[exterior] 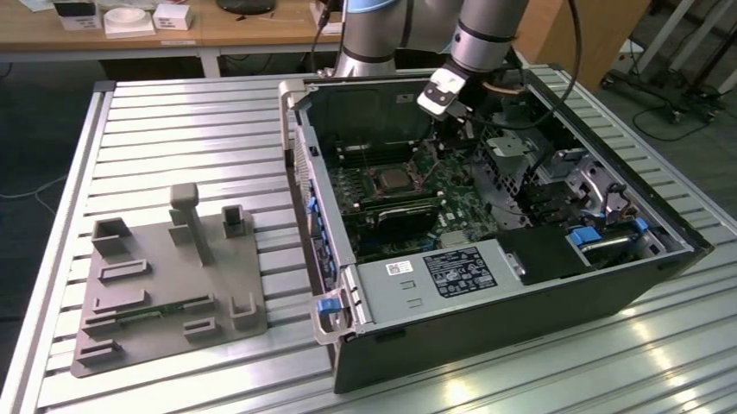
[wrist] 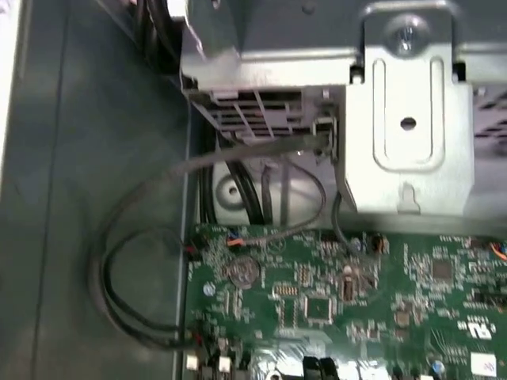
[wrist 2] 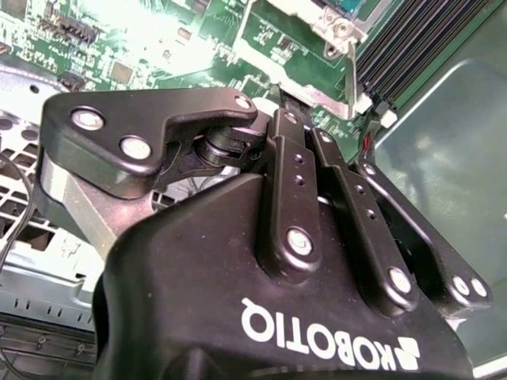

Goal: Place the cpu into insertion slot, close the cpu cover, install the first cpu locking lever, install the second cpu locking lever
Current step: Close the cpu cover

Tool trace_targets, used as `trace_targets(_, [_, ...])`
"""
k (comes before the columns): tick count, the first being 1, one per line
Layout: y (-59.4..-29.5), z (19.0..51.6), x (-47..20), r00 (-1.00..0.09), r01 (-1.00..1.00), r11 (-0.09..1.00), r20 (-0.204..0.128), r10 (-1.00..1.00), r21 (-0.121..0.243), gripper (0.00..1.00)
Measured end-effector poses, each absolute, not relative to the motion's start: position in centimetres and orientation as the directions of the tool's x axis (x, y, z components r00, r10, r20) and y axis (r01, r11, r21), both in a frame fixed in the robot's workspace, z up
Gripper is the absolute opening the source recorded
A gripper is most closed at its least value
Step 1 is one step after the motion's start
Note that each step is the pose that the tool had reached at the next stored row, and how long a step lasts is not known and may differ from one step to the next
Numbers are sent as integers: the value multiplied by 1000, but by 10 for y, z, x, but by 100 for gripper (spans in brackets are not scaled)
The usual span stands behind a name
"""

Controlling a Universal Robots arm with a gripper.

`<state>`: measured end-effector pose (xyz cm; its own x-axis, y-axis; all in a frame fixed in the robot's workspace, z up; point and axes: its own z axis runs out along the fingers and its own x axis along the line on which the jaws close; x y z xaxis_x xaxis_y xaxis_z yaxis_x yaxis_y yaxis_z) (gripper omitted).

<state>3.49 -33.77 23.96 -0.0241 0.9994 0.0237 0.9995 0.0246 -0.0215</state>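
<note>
In the exterior view the open computer case (exterior: 484, 224) lies on the slatted table. The cpu (exterior: 393, 179), a small silvery square, sits in the insertion slot (exterior: 371, 185) on the green motherboard (exterior: 461, 203). The silvery cpu cover (exterior: 406, 169) seems to lie flat around it. My gripper (exterior: 451, 121) hangs inside the case, above the board and toward the exterior view's right of the socket. In the second wrist view my gripper (wrist 2: 277, 111) looks shut, with nothing seen in it. It is close to a socket corner (wrist 2: 337, 28) and a thin metal lever (wrist 2: 351, 75).
A grey power supply box (exterior: 444, 272) with a white label fills the case's near end. Black memory slots (wrist 2: 412, 39) run beside the socket. A metal drive cage (wrist: 404, 119) and looping black cables (wrist: 135, 277) border the board. A grey fixture plate (exterior: 161, 285) lies on the table.
</note>
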Motion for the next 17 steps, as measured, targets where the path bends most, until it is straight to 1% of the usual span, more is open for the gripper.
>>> trace_targets(17, [-336, 235, 11, -24, 999, 25, 24, 999, -23, 11])
